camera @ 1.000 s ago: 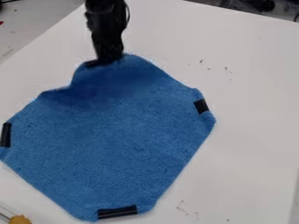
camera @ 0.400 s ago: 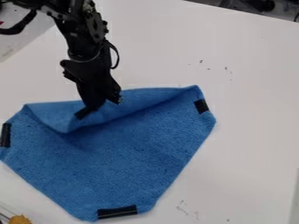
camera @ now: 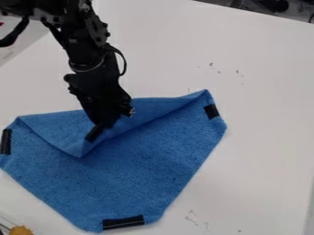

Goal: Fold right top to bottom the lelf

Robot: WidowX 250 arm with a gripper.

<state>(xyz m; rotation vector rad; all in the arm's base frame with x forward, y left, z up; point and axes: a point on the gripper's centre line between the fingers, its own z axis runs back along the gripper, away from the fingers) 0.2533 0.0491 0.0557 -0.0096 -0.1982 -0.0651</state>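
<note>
The blue cloth (camera: pixel 141 165) lies on the white table, with black strips at its left, right and bottom corners. Its top part is folded over toward the viewer, forming a flap (camera: pixel 61 131) whose tip points down, slightly left of the cloth's middle. At that flap, near its tip, the black gripper (camera: pixel 101 126) is shut on the blue cloth, coming in from the upper left. Part of the flap is hidden behind the gripper.
The white table (camera: pixel 257 114) extends around the cloth, with small dark marks at the upper right and below right. An orange-yellow object (camera: pixel 21 230) sits at the bottom left corner. Dark items lie beyond the table's top right edge.
From the cloth's top edge, the gripper has come down toward the viewer, carrying the top corner with it. The flap has folded over and its tip now reaches lower than before.
</note>
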